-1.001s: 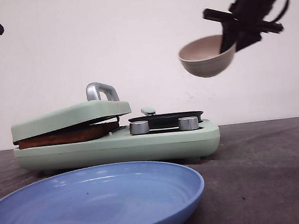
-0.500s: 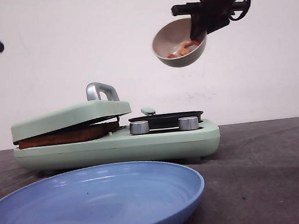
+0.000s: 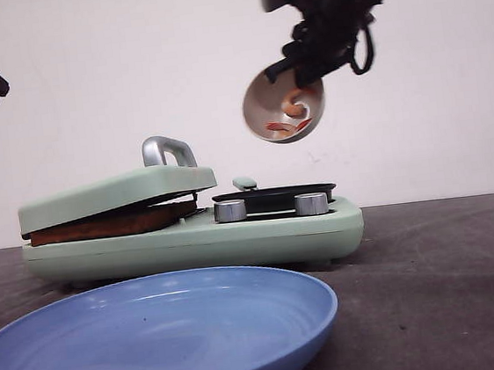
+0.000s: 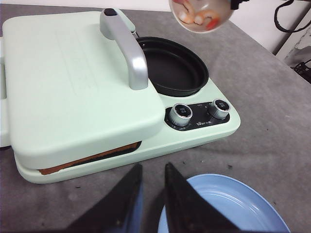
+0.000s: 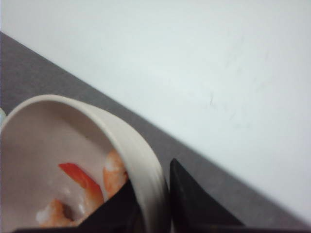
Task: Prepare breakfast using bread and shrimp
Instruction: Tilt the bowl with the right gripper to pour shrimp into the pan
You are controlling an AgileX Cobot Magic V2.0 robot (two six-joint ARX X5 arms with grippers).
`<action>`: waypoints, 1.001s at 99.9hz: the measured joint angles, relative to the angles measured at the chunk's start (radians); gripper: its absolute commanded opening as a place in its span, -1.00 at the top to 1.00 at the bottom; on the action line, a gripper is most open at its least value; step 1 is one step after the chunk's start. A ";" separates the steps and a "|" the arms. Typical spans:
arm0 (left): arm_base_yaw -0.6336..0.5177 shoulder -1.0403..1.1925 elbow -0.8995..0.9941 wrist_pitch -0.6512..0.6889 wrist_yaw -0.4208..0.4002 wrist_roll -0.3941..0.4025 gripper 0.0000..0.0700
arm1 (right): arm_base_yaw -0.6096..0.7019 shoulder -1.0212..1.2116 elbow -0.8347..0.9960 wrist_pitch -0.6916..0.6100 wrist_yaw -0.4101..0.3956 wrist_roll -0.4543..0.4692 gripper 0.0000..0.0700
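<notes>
Shrimp (image 3: 293,114) transfer was the step in hand: the right gripper (image 5: 163,206) held a small beige bowl (image 3: 284,106) high in the upper middle of the front view, tipped steeply so its mouth faced the camera, above the black frying pan (image 3: 274,194) on the mint-green breakfast maker (image 3: 190,235). Pink-orange shrimp lay against the lower inner wall of the bowl; none seemed to be in the pan. Judged next need: more tilt, with the bowl kept centred over the pan so pieces fall inside its rim and not onto the knobs (image 3: 230,211) beside it.

Right gripper: jaws pressed on the bowl's rim, one finger inside and one outside, as the right wrist view showed.

Left gripper (image 4: 151,204): fingers nearly together with a narrow gap, holding nothing, poised over the front edge of the appliance and the blue plate (image 3: 157,336).

Bread (image 3: 114,223): a browned edge showed under the closed sandwich lid (image 3: 115,193), at centre left of the front view.
</notes>
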State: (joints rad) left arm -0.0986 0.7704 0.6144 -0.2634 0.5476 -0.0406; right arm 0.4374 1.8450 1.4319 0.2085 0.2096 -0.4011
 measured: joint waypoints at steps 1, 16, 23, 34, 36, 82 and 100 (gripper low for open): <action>0.000 0.000 0.000 0.000 0.000 0.000 0.99 | 0.003 0.002 0.000 0.004 0.005 -0.011 0.99; 0.000 0.000 0.000 -0.002 0.000 0.001 0.99 | 0.047 0.011 0.000 0.029 0.068 -0.192 0.99; 0.000 0.000 0.000 -0.003 0.000 0.005 0.99 | 0.064 0.013 0.000 0.068 0.114 -0.269 0.99; 0.000 0.000 0.000 -0.010 0.000 0.008 0.99 | 0.082 0.013 0.000 0.141 0.203 -0.392 0.99; 0.000 0.000 0.000 -0.010 0.000 0.009 0.99 | 0.085 0.013 0.000 0.150 0.216 -0.416 0.99; 0.000 0.000 0.000 -0.010 0.000 0.016 0.99 | 0.117 0.013 0.000 0.206 0.294 -0.672 0.99; 0.000 0.000 0.000 -0.009 0.000 0.016 0.99 | 0.118 0.022 0.000 0.264 0.288 -0.704 0.99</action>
State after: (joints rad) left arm -0.0986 0.7704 0.6144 -0.2722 0.5480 -0.0242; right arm 0.5552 1.8668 1.4319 0.4721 0.4973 -1.1053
